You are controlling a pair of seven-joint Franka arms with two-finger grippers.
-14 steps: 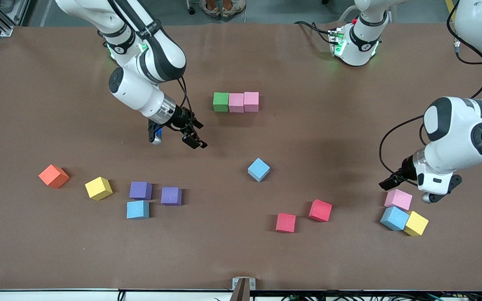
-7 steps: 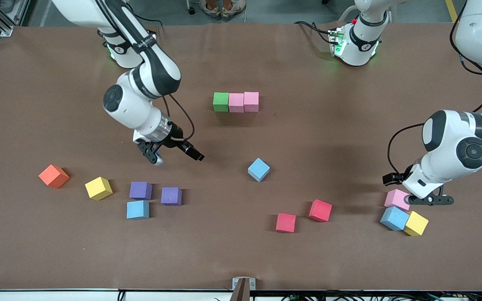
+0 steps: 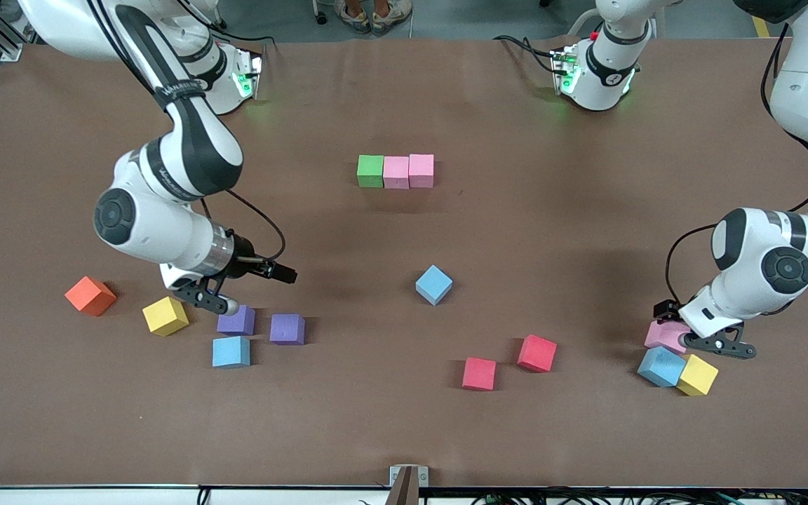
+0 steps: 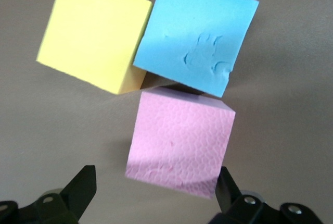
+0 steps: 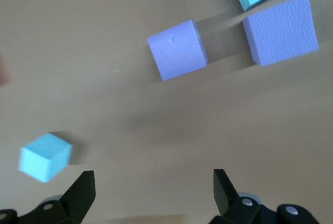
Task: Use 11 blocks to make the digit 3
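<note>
Here, nearest the front camera, you have two red foam cubes [image 3: 479, 373] [image 3: 536, 353] on the brown table [image 3: 390, 435], about midway between the arms' ends. Toward the left arm's end, a light blue foam cube [image 3: 660, 366] touches a yellow foam cube [image 3: 697, 375], with a pink foam cube [image 3: 665, 335] just beside them. Your left gripper [image 3: 709, 344] hangs low over that pink cube, fingers spread wide on either side, gripping nothing. Toward the right arm's end lie another light blue cube [image 3: 231, 351], two purple foam cubes [image 3: 236, 320] [image 3: 287, 328], a second yellow cube [image 3: 165, 315] and an orange foam cube [image 3: 90, 295]. Your right gripper [image 3: 211, 300] hovers over one purple cube, wide open and empty. A lone light blue cube [image 3: 433, 284] sits mid-table. Farthest from the camera, a green foam cube [image 3: 370, 170] and two pink cubes [image 3: 396, 172] [image 3: 421, 170] form a touching row.
</note>
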